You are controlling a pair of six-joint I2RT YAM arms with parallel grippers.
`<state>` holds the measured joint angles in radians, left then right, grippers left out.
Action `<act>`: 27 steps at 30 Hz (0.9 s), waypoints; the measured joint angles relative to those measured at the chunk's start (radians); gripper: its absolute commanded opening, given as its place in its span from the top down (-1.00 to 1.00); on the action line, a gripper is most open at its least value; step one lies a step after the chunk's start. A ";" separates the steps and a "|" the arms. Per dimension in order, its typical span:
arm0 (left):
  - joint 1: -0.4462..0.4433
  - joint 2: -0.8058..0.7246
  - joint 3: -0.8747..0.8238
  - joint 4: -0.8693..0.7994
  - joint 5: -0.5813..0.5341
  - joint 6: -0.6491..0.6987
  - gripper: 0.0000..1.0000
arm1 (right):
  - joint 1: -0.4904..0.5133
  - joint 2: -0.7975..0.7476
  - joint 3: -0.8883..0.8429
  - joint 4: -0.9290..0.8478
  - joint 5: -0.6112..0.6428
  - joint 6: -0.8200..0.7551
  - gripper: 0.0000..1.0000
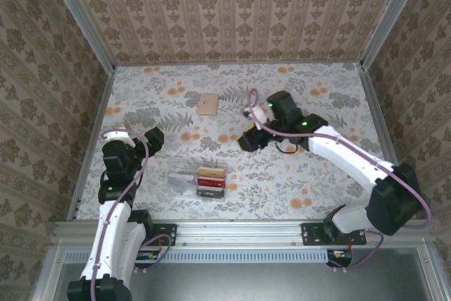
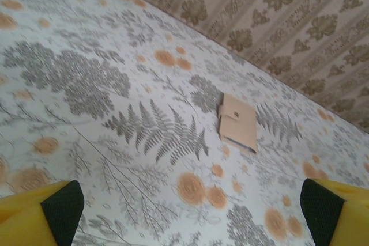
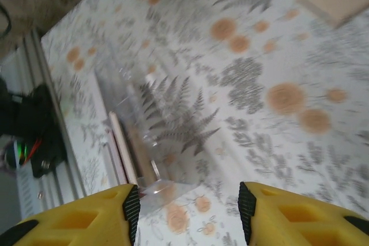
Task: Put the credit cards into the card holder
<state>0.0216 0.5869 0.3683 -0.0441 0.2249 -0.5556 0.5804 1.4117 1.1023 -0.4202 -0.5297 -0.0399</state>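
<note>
Expect light, stiff, slippery credit cards, thin plastic rectangles in orange-tan, red and dark grey, lying in clear plastic tray; pinch across long edges. Find flat square tan leather-like card holder farther back, well apart. Note left end effector wide open, right end effector parted, both empty. Read card colours from top view, holder's flap from left wrist.

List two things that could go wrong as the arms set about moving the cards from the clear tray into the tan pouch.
1. The credit cards lie close together inside the clear tray. The right gripper may bump the tray's hard-to-see wall or pinch two cards at once.
2. The card holder lies flat and loose, its flap apparently closed, apart from the tray. A card pressed against it could simply push it along.
</note>
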 measured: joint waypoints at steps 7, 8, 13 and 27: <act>0.000 0.000 0.018 -0.096 0.068 -0.015 -1.00 | 0.155 0.180 0.125 -0.101 0.057 -0.100 0.25; 0.000 0.000 0.021 -0.106 0.074 -0.017 -1.00 | 0.164 0.206 0.145 -0.114 0.063 -0.112 0.26; 0.000 0.000 0.025 -0.158 0.094 -0.021 -1.00 | 0.201 0.298 0.211 -0.162 0.091 -0.158 0.28; 0.000 -0.005 0.025 -0.206 0.105 -0.029 -1.00 | 0.223 0.435 0.326 -0.263 0.119 -0.235 0.38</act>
<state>0.0216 0.5819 0.3931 -0.2497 0.3302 -0.5842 0.8032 1.8462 1.4284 -0.6830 -0.4107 -0.2752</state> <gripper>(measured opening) 0.992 0.321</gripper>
